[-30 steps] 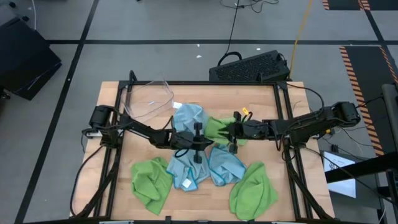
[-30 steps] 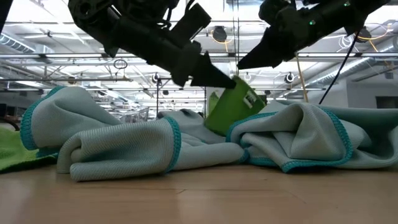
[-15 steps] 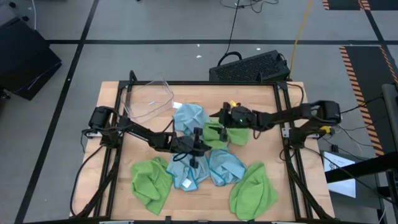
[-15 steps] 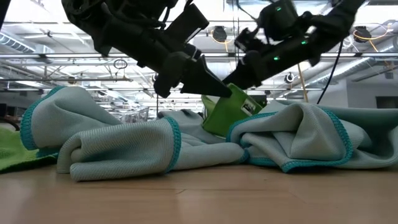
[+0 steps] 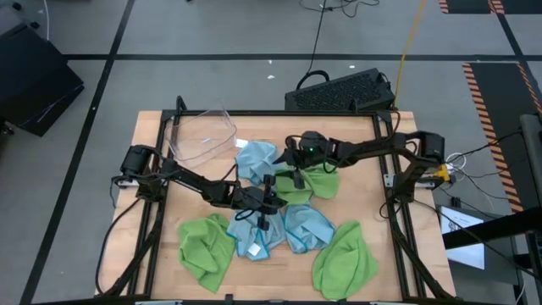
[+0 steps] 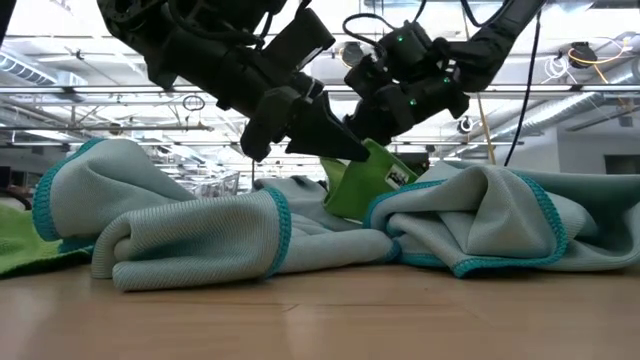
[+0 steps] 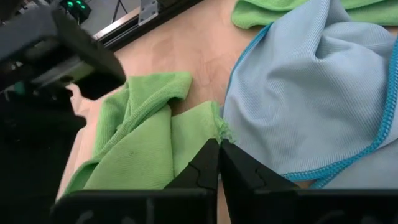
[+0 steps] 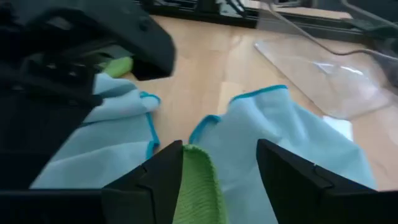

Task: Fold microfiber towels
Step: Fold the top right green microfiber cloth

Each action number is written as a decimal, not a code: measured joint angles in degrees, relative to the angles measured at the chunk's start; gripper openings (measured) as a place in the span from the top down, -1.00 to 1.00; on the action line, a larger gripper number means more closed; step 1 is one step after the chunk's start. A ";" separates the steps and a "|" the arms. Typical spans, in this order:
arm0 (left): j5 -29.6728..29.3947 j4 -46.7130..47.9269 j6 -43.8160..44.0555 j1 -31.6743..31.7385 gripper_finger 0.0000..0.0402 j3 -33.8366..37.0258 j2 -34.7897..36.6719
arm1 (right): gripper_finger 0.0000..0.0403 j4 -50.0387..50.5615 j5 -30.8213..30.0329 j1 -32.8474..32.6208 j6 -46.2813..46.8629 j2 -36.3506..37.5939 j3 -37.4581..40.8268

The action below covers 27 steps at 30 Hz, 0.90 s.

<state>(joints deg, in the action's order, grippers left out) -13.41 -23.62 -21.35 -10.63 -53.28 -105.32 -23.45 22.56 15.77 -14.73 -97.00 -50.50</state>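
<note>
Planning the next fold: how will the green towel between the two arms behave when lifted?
Probably floppy: the green towel lies bunched and creased. Likely light: the shut left tool holds one corner up. It should drape, not hold shape.

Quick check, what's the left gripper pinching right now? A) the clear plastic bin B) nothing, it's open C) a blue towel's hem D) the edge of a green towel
D: in the left wrist view the left gripper has its fingertips shut together on the edge of the middle green towel, with the blue towel lying beside it, not gripped.
</note>
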 joint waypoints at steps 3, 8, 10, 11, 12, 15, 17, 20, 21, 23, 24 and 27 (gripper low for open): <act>0.02 0.19 -0.32 0.00 0.97 0.00 0.00 | 0.16 1.82 0.29 0.31 -2.65 -0.17 -0.02; 0.04 0.35 -0.50 0.11 0.94 0.00 0.00 | 0.52 2.73 3.30 0.34 -5.49 -0.16 -0.02; 0.02 0.37 -0.56 0.11 0.93 0.00 0.00 | 0.72 2.70 3.16 0.35 -5.62 -0.17 -0.02; 0.03 0.35 -0.64 0.11 0.93 0.00 0.00 | 0.83 2.71 3.17 0.37 -5.70 -0.17 -0.02; 0.02 0.35 -0.70 0.11 0.95 0.00 0.00 | 0.91 2.61 2.93 0.41 -5.74 -0.13 -0.02; 0.02 0.89 -0.89 0.00 0.98 0.00 0.01 | 0.95 3.55 -0.27 0.28 -5.71 1.13 -0.02; -0.15 3.44 -0.90 -0.32 0.96 0.04 1.02 | 0.95 6.78 -3.61 -0.16 -5.68 3.64 0.00; -0.49 7.50 -0.86 -1.10 0.94 0.01 3.93 | 0.99 14.76 -10.13 -1.09 -5.19 9.84 0.00; -1.09 9.74 -0.85 -1.44 0.95 0.03 5.47 | 0.98 17.75 -12.58 -1.62 -4.50 12.22 0.00; -1.97 12.01 -0.83 -2.10 0.98 0.06 8.22 | 0.98 22.79 -17.17 -2.89 -3.20 17.04 0.00; -2.02 12.29 -0.83 -2.38 0.98 0.00 9.45 | 0.98 25.44 -19.08 -3.69 -2.56 19.48 0.00; -2.48 15.00 -1.27 -3.06 0.95 0.02 13.19 | 0.99 29.96 -25.02 -6.53 0.49 25.76 -0.01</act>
<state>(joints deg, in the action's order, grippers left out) -15.89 -8.62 -22.62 -13.70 -53.25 -92.13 6.52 -2.47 9.25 -14.24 -71.24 -50.51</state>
